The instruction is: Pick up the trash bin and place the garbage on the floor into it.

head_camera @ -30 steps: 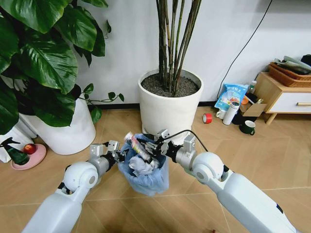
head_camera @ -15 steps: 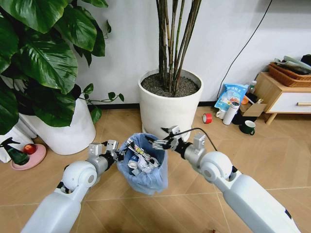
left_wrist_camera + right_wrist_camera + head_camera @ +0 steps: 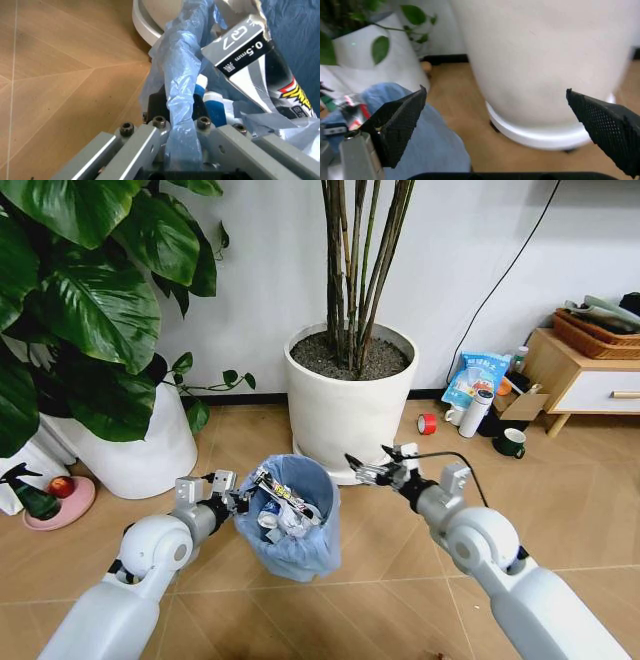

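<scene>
Withdrawing from above the trash bin [image 3: 290, 515], the right gripper [image 3: 377, 472] had come away to the bin's right, jaws spread and empty, its wrapper [image 3: 283, 493] now left inside with the other garbage [image 3: 287, 520]. The left gripper [image 3: 228, 493] stayed clamped on the bin's bag-lined rim. That piece looked delivered.

Your left gripper [image 3: 232, 498] is clamped on the light blue plastic-lined trash bin's [image 3: 300, 535] rim; your right gripper [image 3: 372, 472] hangs spread wide, empty.
</scene>
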Tool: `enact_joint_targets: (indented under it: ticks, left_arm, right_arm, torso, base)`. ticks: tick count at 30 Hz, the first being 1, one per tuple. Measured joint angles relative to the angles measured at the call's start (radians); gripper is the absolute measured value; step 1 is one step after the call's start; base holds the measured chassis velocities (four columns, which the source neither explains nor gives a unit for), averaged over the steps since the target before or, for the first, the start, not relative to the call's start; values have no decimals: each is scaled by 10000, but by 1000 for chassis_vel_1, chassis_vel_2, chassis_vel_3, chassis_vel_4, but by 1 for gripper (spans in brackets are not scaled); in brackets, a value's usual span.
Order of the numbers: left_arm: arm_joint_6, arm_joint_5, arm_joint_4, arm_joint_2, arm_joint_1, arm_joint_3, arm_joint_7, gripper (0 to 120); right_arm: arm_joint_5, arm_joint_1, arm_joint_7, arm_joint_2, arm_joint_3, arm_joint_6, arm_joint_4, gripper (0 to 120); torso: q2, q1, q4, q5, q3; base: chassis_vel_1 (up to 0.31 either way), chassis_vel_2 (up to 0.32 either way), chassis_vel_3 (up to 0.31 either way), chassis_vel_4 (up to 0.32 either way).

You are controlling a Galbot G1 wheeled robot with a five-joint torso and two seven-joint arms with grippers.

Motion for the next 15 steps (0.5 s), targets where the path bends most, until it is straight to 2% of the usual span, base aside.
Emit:
enact_joint_targets:
  ticks: [10,15]
  left_arm:
    - [-1,28,-105,-66,122,-38,-19,0]
    - [-2,52,-149,-70,202,-60,-23,0]
  right_arm:
    - [-1000,-1863,-439,696,1683,271,308,100]
    - [-1241,-2212,-611,802,1981,389,334,100]
  torso:
    - [0,0,0,0,0]
    - [0,0,0,0,0]
  base:
    - [0,0,0,0]
    - [26,-19,-31,33]
